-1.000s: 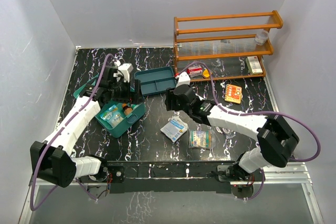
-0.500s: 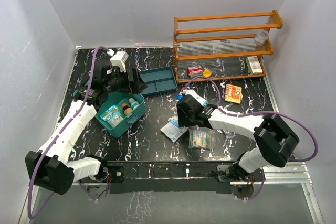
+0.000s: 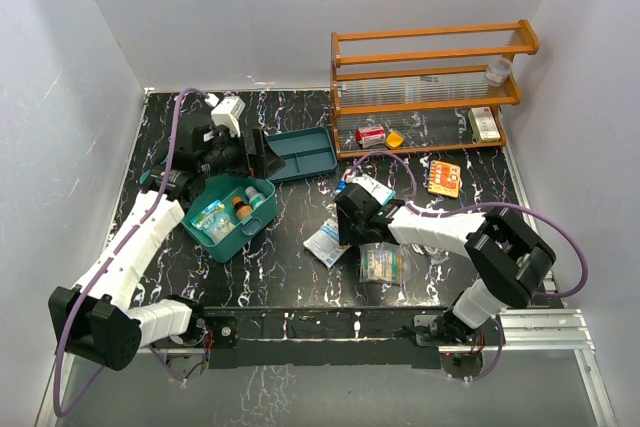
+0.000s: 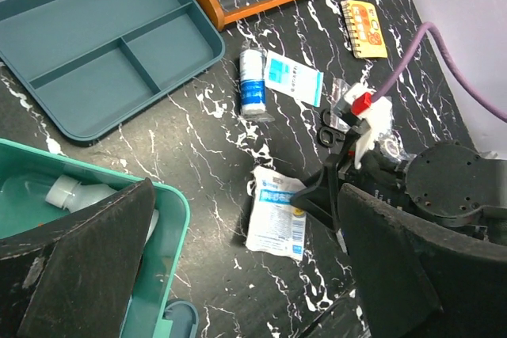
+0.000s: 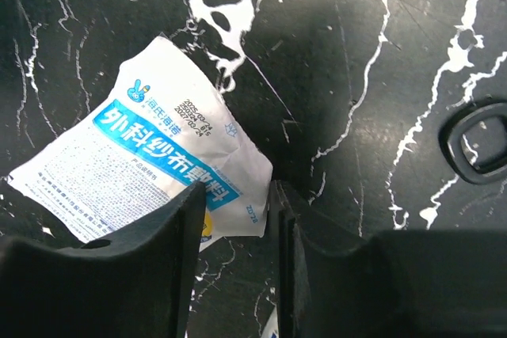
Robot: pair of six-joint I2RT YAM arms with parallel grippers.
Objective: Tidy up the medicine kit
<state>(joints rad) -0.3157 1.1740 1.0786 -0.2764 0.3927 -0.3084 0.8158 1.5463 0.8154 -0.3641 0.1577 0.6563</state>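
Observation:
The medicine kit (image 3: 248, 237) is a teal-green box standing open at the left, with bottles and a packet inside; its rim (image 4: 170, 227) shows in the left wrist view. A white gauze packet (image 3: 326, 244) (image 4: 277, 223) (image 5: 135, 164) lies flat on the black marbled table. My right gripper (image 3: 340, 232) (image 5: 238, 195) is low over it, its jaws narrowed and straddling the packet's right corner. My left gripper (image 3: 250, 152) (image 4: 245, 275) hangs wide open and empty above the kit's right edge.
A darker divided tray (image 3: 297, 153) (image 4: 103, 45) lies behind the kit. The orange wooden rack (image 3: 425, 87) stands at the back right. A bandage roll (image 4: 252, 89), a flat packet (image 4: 294, 78), scissors (image 4: 326, 126), an orange booklet (image 3: 443, 178) and a strip pack (image 3: 381, 263) lie around the right arm.
My right arm has swung from beside the tray down to the gauze packet, its jaws narrowing. My left gripper rose from the kit, drew back and opened fully.

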